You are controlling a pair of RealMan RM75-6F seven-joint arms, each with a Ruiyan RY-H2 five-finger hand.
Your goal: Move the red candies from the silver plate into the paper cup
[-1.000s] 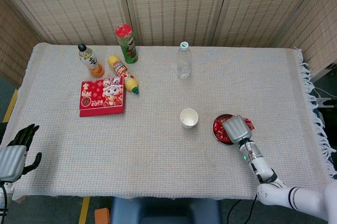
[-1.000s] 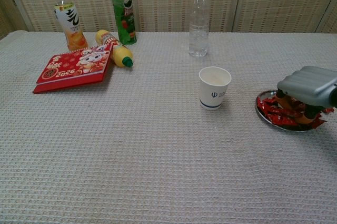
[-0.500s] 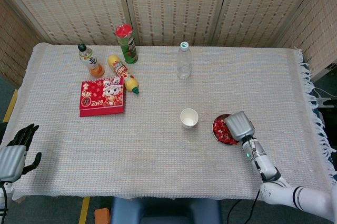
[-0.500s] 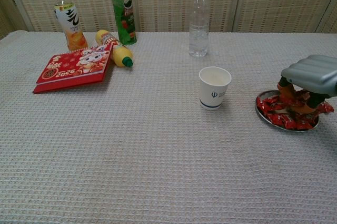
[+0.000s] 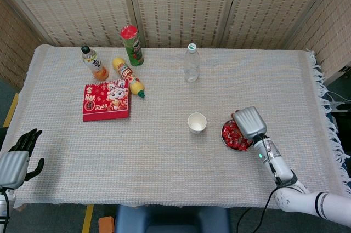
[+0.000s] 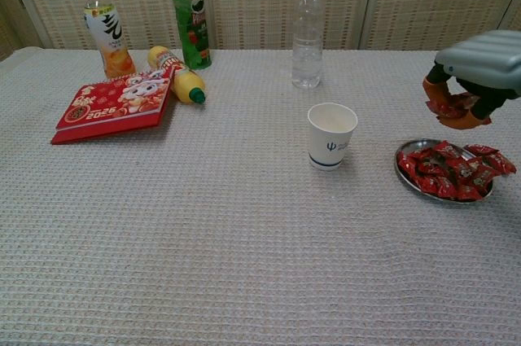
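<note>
A red candy (image 6: 454, 104) is pinched in the curled fingers (image 6: 440, 98) of the right hand (image 6: 474, 69), which hangs above the silver plate (image 6: 404, 170); the remaining red candies (image 6: 453, 172) are heaped on that plate, to the right of the paper cup (image 6: 331, 135). The carrying step is judged to be in hand. Next, the hand must be brought leftward over the cup's open mouth before the candy is released, and the light cup should not be knocked. The left hand (image 5: 15, 159) is held off the table's near-left edge, fingers apart, nothing held.
</note>
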